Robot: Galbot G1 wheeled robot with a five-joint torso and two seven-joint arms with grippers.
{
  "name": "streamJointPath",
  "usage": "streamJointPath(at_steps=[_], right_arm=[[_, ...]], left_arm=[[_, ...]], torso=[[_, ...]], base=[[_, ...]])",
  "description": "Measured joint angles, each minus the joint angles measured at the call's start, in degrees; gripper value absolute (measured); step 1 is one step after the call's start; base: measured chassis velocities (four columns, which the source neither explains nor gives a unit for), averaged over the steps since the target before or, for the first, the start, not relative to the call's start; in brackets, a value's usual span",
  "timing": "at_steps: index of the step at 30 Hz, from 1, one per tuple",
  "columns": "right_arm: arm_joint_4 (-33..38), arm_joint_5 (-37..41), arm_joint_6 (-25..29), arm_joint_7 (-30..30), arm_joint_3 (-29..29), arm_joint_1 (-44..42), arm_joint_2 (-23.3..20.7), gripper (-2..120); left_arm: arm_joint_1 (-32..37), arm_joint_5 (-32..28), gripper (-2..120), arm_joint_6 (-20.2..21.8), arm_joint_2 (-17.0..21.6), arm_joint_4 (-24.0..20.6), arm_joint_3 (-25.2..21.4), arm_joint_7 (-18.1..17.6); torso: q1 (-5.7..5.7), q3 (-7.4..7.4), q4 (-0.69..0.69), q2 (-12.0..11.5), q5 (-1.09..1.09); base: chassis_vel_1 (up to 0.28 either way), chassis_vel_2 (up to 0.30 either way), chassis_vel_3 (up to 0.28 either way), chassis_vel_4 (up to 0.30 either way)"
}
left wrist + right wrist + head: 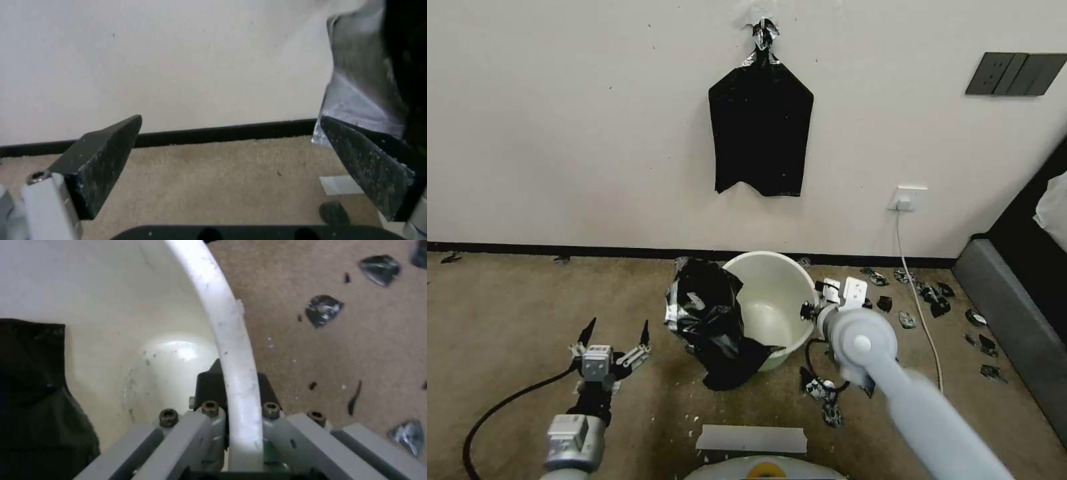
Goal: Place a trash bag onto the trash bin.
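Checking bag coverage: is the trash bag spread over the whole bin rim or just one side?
One side only. The trash bag drapes over the trash bin rim's left edge; the right gripper clamps the bare opposite rim.

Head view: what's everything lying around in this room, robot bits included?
trash bin: one, cream-white, on the carpet by the wall.
trash bag: one, glossy black, draped over the bin's left rim and down its outside.
flat bag: one, black, hung on the wall above the bin.
plastic scraps: many, black, strewn on the carpet right of the bin.
wall socket: one, white, white cable running down.
switch panel: one, dark, upper right wall.
left gripper: jaws open, over the carpet left of the bag.
right gripper: jaws clamped on the bin's right rim.
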Motion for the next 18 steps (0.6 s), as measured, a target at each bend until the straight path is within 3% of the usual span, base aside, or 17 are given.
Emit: streamJointPath(at_steps=[7,18], right_arm=[[1.02,-3.46,1.66,3.48,-0.57,-3.64,4.35,1],[0.81,-7.69,2.02,3.9,-0.83,-6.98,5.28,1]], left_arm=[[0.08,0.0,100,0.01,-0.22,-0.51,-0.03,0.0],[0.04,0.14,100,0.01,-0.22,-0.03,0.37,0.04]], torso=[[0.0,0.0,0.0,0.0,0.01],[0.0,0.0,0.0,0.0,0.01]], base=[[0.0,0.0,0.0,0.0],[0.0,0.0,0.0,0.0]])
